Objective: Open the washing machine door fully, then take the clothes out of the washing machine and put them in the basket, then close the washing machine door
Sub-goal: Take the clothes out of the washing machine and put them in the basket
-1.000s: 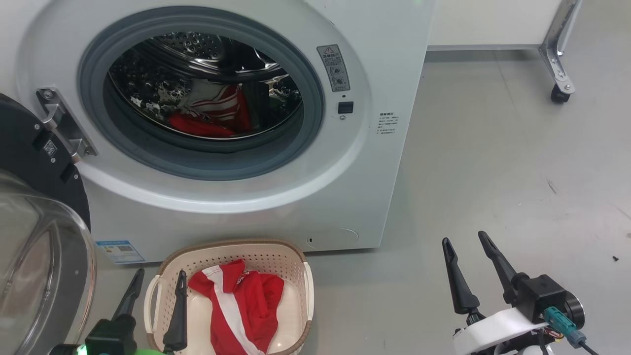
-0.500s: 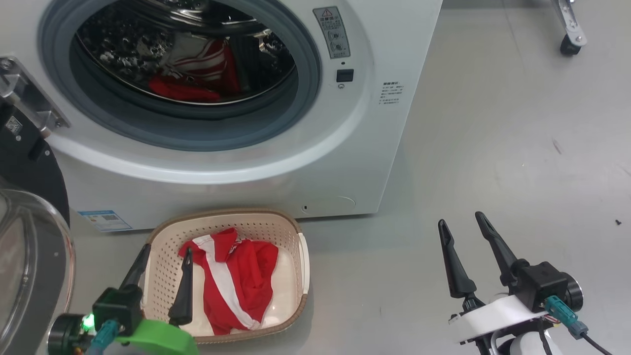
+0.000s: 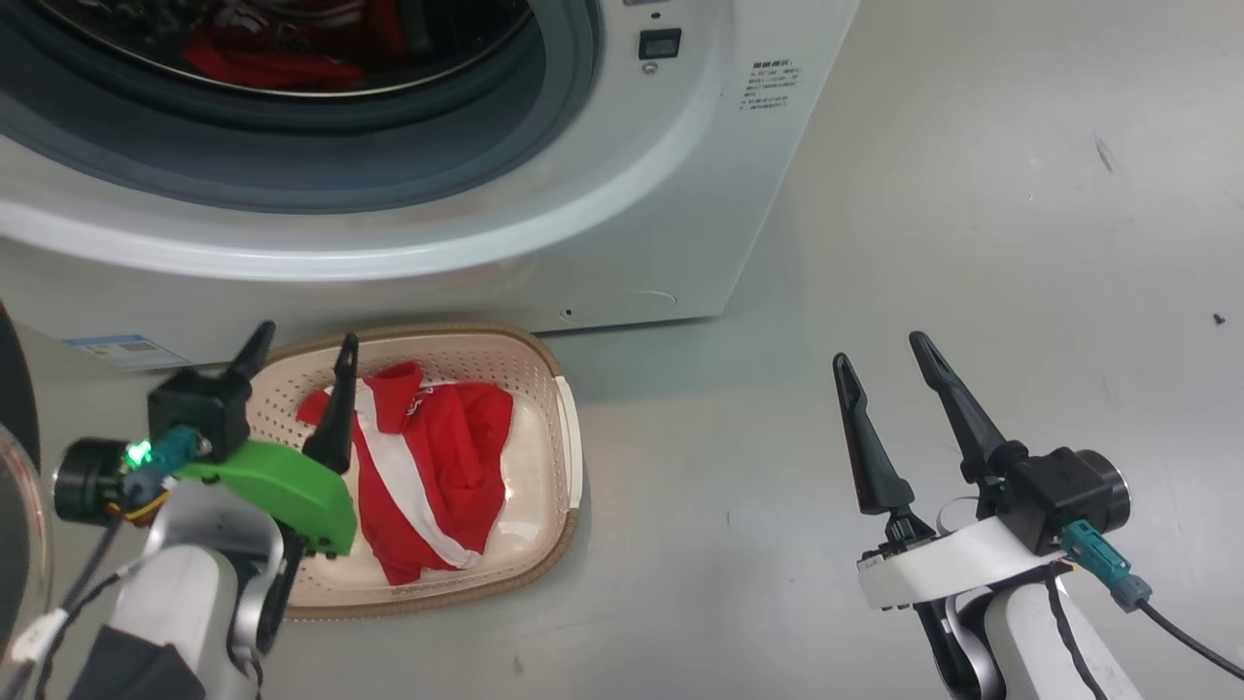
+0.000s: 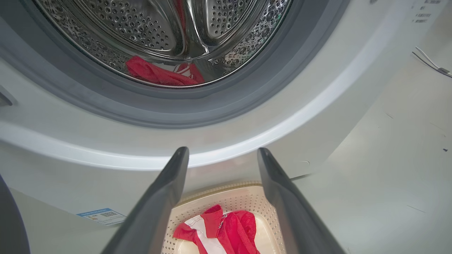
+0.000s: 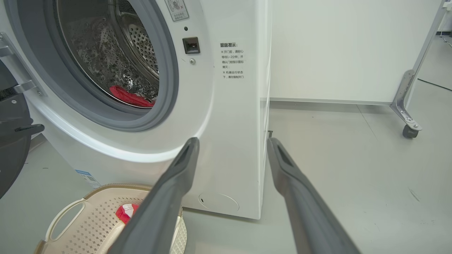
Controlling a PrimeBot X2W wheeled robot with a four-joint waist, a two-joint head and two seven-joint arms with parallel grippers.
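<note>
The white washing machine [image 3: 680, 194] stands with its drum open, and red clothes [image 3: 262, 63] lie inside it; the left wrist view shows these clothes [image 4: 159, 74] low in the steel drum. A sliver of the washing machine door [image 3: 12, 389] hangs open at the far left. The cream basket [image 3: 562, 428] sits on the floor before the washer and holds a red and white garment [image 3: 428, 467]. My left gripper [image 3: 304, 338] is open over the basket's left part, holding nothing. My right gripper [image 3: 880, 350] is open above bare floor, right of the basket.
Grey floor [image 3: 972, 243] stretches to the right of the washer. A metal leg with a caster [image 5: 409, 130] stands by a white panel [image 5: 335, 53] at the back right. The black door [image 5: 10, 148] juts out left of the basket [image 5: 70, 218].
The head camera has tilted down, so the washer slid up the picture. My left arm has come forward over the basket, fingertips nearer the washer. Both grippers stay open.
</note>
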